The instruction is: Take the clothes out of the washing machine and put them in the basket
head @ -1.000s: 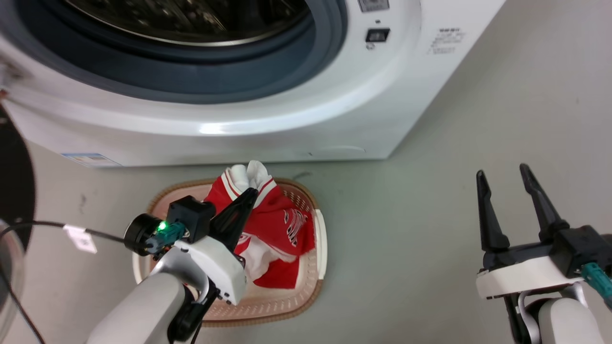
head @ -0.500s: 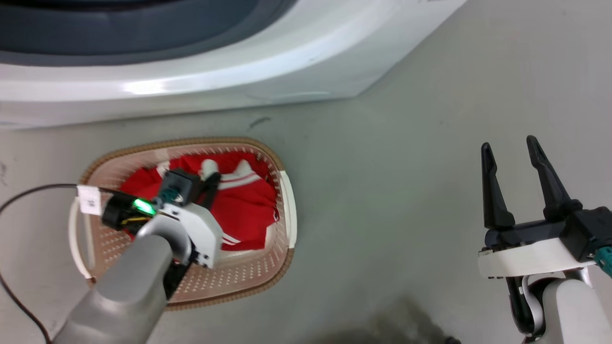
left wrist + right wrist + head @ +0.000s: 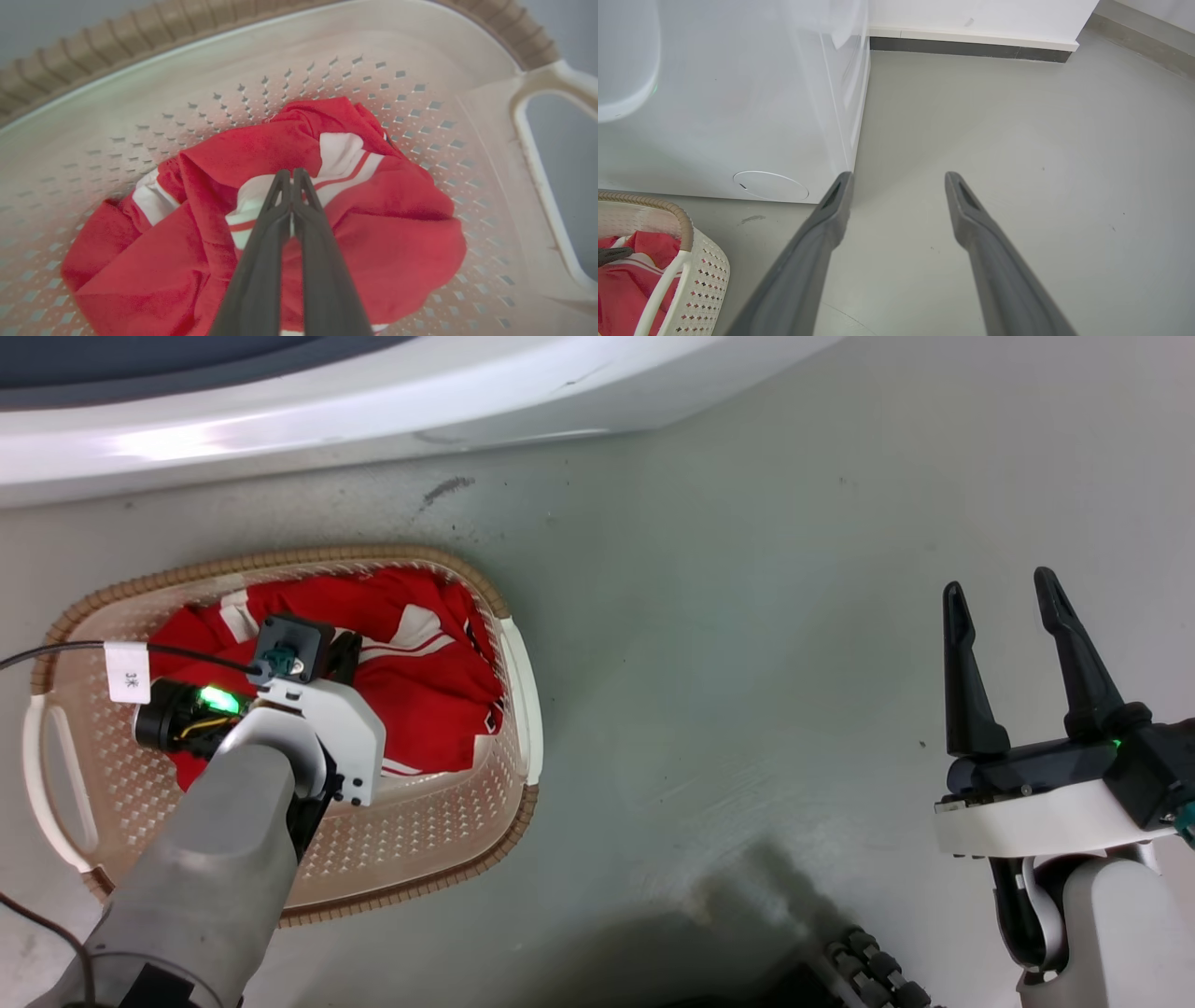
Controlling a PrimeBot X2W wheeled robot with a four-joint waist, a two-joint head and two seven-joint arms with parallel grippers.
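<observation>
Left wrist view: left gripper (image 3: 292, 179) pinched shut on the red clothes (image 3: 383, 233) inside the basket (image 3: 140, 116), release outstanding; right gripper (image 3: 998, 581) spread wide, empty; any remainder in the washing machine (image 3: 373, 401) unverifiable.

Red clothes (image 3: 429, 700) crumpled in basket (image 3: 280, 558), near washing machine (image 3: 373, 401)

clothes (image 3: 429, 700): in the basket (image 3: 420, 831)
basket: on the floor (image 3: 747, 616), left
washing machine (image 3: 373, 411): far side, behind basket
</observation>
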